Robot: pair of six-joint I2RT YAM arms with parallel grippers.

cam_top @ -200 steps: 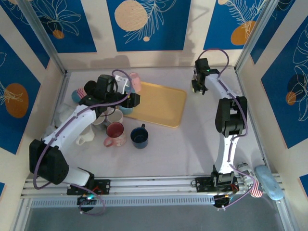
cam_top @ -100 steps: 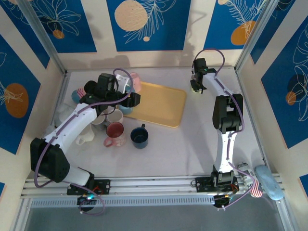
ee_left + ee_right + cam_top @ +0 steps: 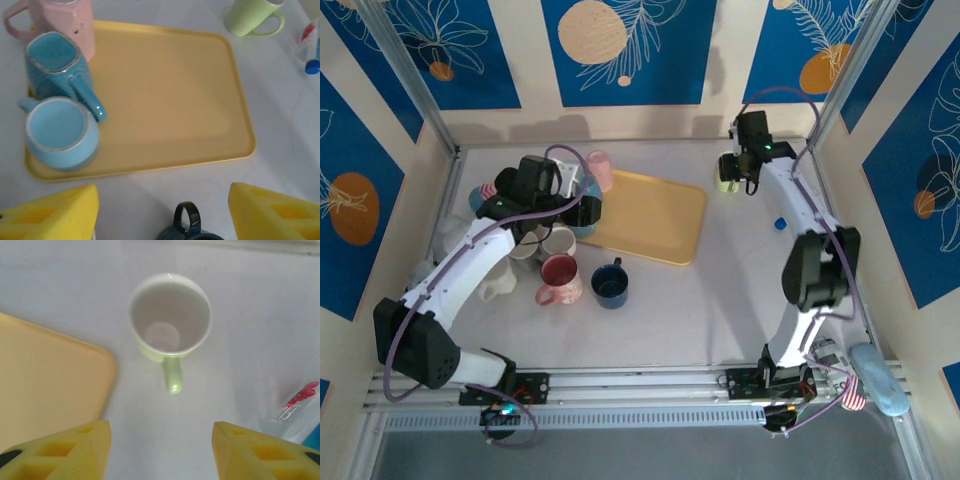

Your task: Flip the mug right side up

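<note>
- Your left gripper hangs at the bottom of its wrist view, jaws spread, empty. I'd say it's parked off the tray to stay clear.
- The mug, upper centre of the right wrist view, is pale green and stands upright on the table, mouth up, handle pointing down-frame.
- Your right gripper sits above it, jaws wide, gripping nothing. The job looks done.

On my feeds, the left arm and the right arm are white tube-like shells joined by chunky black joint housings, each trailed by a thin lilac cable looping off the wrist. The left end effector and right end effector carry blocky yellow fingers with recessed rectangular pockets.
</note>
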